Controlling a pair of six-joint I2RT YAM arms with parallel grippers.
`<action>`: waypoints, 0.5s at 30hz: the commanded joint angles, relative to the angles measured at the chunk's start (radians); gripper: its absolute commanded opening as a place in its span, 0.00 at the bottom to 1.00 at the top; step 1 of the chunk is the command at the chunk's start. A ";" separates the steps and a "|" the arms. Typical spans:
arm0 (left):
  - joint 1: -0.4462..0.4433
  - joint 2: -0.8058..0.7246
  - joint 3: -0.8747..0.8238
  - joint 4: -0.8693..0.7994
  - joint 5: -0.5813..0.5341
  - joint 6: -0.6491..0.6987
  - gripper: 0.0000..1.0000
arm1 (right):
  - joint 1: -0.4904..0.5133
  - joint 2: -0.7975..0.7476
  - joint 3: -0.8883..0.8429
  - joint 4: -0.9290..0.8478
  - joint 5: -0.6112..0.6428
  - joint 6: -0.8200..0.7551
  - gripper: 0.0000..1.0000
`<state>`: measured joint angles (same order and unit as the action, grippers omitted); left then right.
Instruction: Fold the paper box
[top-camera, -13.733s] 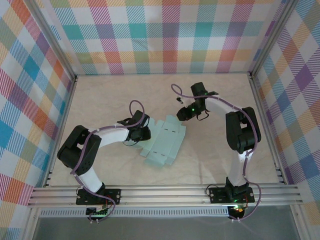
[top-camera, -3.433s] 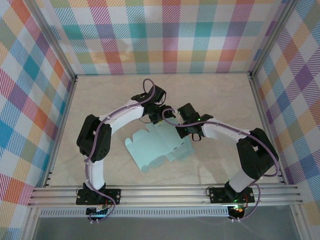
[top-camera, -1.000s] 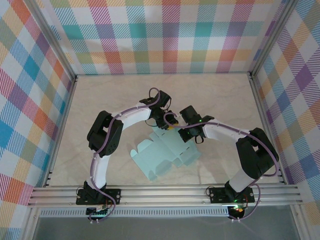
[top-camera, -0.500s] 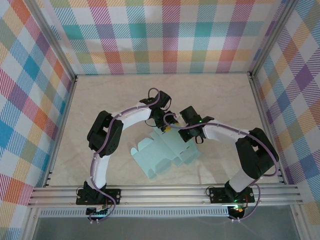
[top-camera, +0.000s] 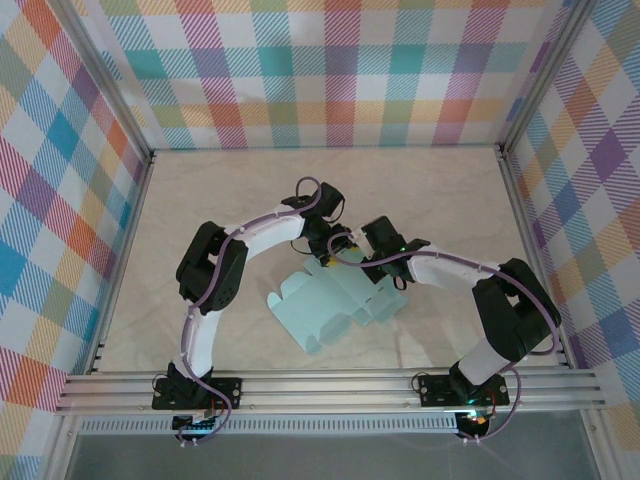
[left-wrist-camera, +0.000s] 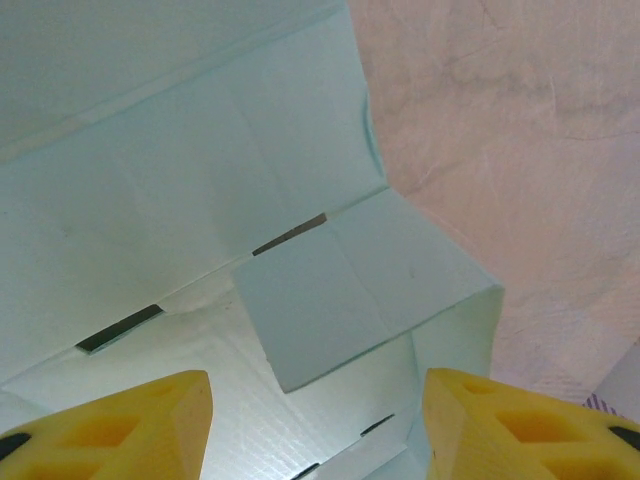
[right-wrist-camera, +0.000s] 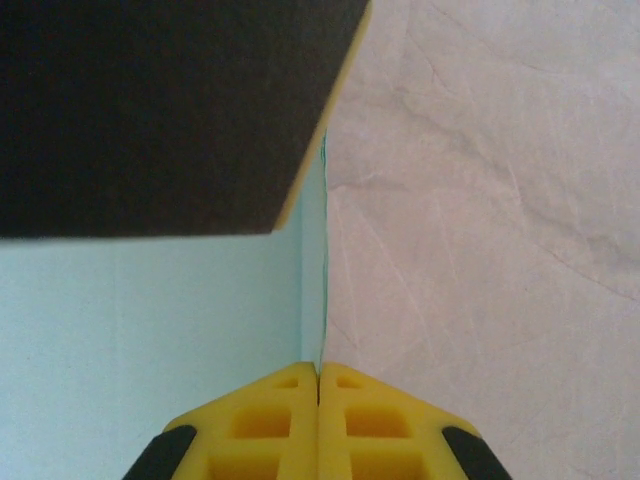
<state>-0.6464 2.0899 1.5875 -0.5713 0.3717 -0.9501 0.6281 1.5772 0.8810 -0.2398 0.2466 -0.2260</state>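
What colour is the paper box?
The paper box is pale mint blue; clearest in the left wrist view.

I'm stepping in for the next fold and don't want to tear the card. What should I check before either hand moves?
1. The left hand is open above the card and grips nothing: ok.
2. The right hand is shut at the edge of the paper box: ok.
3. Card truly pinched by the right hand: cannot tell.
4. Box folded up: not ok, it lies mostly flat with its flaps spread.
5. Sheet wholly on the table: ok.
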 joint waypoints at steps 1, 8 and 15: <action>0.023 -0.107 0.007 0.013 -0.056 0.001 0.60 | 0.011 -0.027 0.014 -0.019 -0.012 -0.012 0.00; 0.062 -0.209 -0.144 0.017 -0.068 0.018 0.60 | -0.062 -0.037 0.049 -0.084 -0.113 0.085 0.00; 0.073 -0.244 -0.160 0.028 -0.024 0.032 0.62 | -0.077 -0.004 0.073 -0.126 -0.116 0.084 0.00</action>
<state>-0.6262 1.9198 1.4467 -0.5011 0.3058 -0.9543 0.6228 1.5562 0.9409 -0.2646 0.0944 -0.2523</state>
